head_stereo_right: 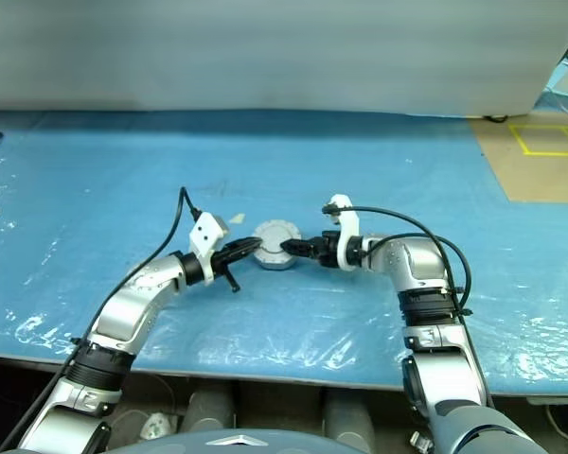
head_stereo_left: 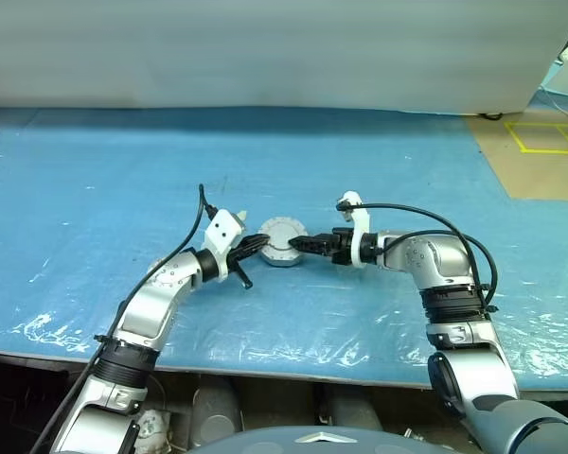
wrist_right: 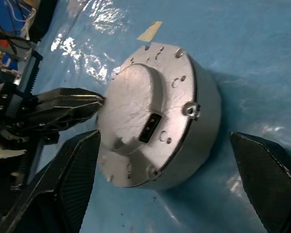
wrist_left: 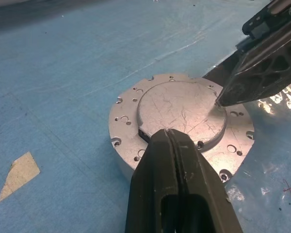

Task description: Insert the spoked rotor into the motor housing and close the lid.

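Two arms of silver-grey metal shells, joined by black ribbed rings at elbows and forearms. White plastic wrist brackets, each carrying a small camera block. Black cables looping from each wrist back along the forearm. Left gripper (head_stereo_left: 257, 248): two black tapered fingers (wrist_left: 177, 184) of matte plastic, hollow slot near the base. Right gripper (wrist_right: 167, 182): same black fingers, inner pads (wrist_right: 77, 170) with fine woven texture.
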You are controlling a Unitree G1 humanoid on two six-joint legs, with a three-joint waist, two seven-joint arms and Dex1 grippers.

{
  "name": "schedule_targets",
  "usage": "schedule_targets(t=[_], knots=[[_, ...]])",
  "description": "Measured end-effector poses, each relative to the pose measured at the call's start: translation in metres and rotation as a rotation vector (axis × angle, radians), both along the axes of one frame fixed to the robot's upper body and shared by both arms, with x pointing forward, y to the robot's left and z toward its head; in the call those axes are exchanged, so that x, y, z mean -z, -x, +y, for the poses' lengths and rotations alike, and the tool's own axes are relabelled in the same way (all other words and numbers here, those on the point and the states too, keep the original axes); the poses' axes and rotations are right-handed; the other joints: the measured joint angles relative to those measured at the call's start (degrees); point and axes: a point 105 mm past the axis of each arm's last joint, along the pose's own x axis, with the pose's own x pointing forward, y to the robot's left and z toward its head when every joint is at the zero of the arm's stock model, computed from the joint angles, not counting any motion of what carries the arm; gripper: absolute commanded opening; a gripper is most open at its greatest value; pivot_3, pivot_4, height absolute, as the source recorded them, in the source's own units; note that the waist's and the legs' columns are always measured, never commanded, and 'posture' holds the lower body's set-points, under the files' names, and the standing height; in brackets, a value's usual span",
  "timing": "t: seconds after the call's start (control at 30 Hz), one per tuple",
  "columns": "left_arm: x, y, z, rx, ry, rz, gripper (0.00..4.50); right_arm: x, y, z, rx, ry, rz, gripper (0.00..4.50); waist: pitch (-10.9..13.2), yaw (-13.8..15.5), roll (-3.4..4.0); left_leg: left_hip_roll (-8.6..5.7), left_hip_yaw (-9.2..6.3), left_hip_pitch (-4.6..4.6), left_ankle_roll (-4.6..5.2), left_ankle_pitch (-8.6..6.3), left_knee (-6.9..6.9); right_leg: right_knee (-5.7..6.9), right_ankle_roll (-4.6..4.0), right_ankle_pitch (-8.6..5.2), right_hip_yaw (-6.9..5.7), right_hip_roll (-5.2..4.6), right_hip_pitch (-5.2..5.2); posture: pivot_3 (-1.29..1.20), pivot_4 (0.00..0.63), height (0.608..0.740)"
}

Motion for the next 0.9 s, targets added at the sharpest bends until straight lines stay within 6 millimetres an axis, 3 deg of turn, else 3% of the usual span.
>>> schedule_targets(t=[0.3,0.4,0.67,0.9], knots=[[0.0,0.0,0.0,0.002,0.001,-0.006,0.0,-0.002,0.001,0.013,0.105,-0.241,0.261,4.47,0.01,-0.38,0.03,0.03,0.2,0.17,-0.02,0.0,-0.27,-0.05,0.01,-0.02,0.04,0.02,-0.11,0.0,0.15,0.74],[-0.001,-0.001,0.001,0.0,0.002,-0.012,0.0,-0.003,0.0,0.012,0.127,-0.274,0.3,3.91,0.02,-0.49,0.04,0.03,0.31,0.17,-0.03,0.0,-0.32,-0.06,0.04,-0.04,0.03,0.03,-0.19,0.0,0.15,0.74],[-0.004,-0.003,0.006,-0.016,-0.003,-0.027,0.0,-0.001,0.0,0.008,0.148,-0.281,0.333,1.25,0.03,-0.2,0.06,0.01,0.54,0.19,-0.04,0.0,-0.48,-0.07,0.08,-0.07,0.04,0.02,-0.34,0.0,0.15,0.74],[-0.004,-0.004,0.005,-0.025,0.007,-0.037,0.0,0.0,0.002,0.01,0.138,-0.235,0.285,1.14,-0.03,-0.17,0.16,0.01,0.64,0.31,-0.04,0.0,-0.51,-0.06,0.1,-0.07,0.11,0.01,-0.33,0.0,0.15,0.74]])
